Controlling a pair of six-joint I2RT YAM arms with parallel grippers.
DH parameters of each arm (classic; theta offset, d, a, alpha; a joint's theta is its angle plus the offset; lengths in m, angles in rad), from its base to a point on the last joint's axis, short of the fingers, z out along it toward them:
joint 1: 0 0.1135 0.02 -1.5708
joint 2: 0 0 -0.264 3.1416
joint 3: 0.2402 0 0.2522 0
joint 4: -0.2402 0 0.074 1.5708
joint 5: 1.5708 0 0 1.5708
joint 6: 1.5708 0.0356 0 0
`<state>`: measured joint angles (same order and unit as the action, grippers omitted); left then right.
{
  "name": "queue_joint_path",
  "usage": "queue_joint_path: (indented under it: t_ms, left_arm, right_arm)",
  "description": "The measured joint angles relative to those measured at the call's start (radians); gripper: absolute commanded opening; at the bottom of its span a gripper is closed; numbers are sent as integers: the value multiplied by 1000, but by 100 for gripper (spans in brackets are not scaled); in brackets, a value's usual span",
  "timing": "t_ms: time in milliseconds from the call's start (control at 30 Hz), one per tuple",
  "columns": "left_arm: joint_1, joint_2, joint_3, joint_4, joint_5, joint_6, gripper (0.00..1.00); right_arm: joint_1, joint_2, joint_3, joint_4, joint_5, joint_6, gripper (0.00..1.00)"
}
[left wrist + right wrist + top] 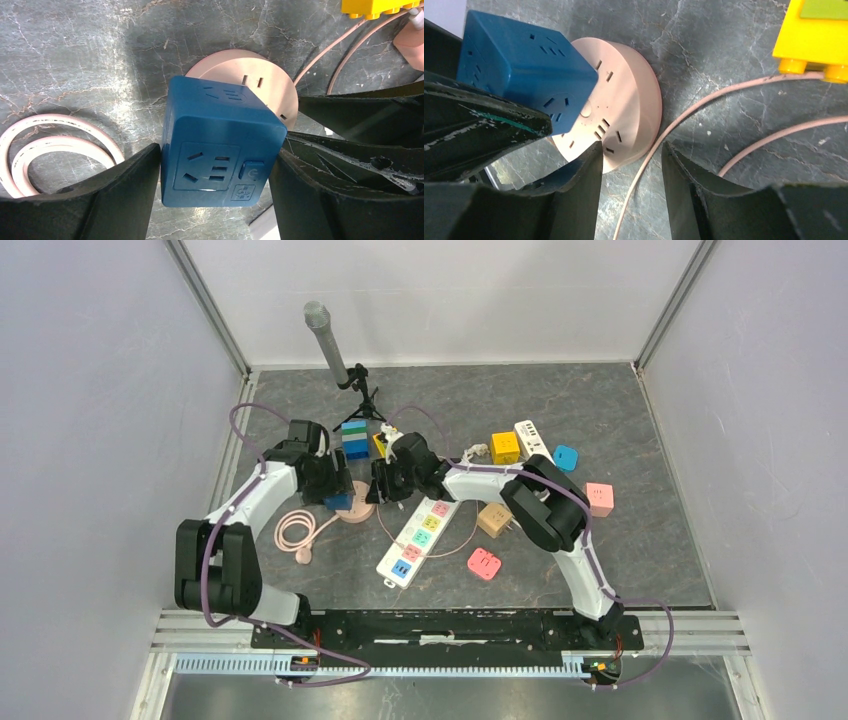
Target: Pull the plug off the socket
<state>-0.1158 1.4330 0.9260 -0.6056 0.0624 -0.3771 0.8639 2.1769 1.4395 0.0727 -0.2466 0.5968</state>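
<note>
Blue plug cube [220, 150] clenched in left tool [216, 172], atop pink socket [629, 100]; right tool [631, 152] parted.

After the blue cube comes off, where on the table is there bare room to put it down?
Widest bare patch: the far right corner, behind the white charger and pink cube. A smaller one lies near, between the cable coil and the power strip. The middle, around the round socket, is crowded.
</note>
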Motion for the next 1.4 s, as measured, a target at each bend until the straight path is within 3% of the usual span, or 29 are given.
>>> queue_joint_path:
  t_ms: [200, 400, 967, 1133, 1233, 1300, 1400]
  left_arm:
    - [-7, 20, 17, -19, -1, 11, 51]
    - [-9, 29, 37, -45, 2, 14, 38]
    - [-11, 53, 97, -154, 14, 14, 30]
    - [-19, 66, 94, -138, -9, 10, 49]
    - [-35, 73, 91, -122, -44, 2, 53]
    - [-44, 73, 90, -121, -65, -3, 48]
    - [-55, 77, 90, -121, -90, -3, 26]
  right_arm:
    - [0, 23, 3, 51, -33, 32, 44]
    - [2, 28, 6, 49, -35, 45, 39]
    - [41, 22, 47, -39, 87, 16, 36]
    - [45, 25, 71, -69, 111, 5, 46]
    - [46, 31, 84, -81, 123, -6, 49]
    - [46, 31, 83, -79, 125, -13, 48]
    - [45, 32, 84, -78, 124, -20, 41]
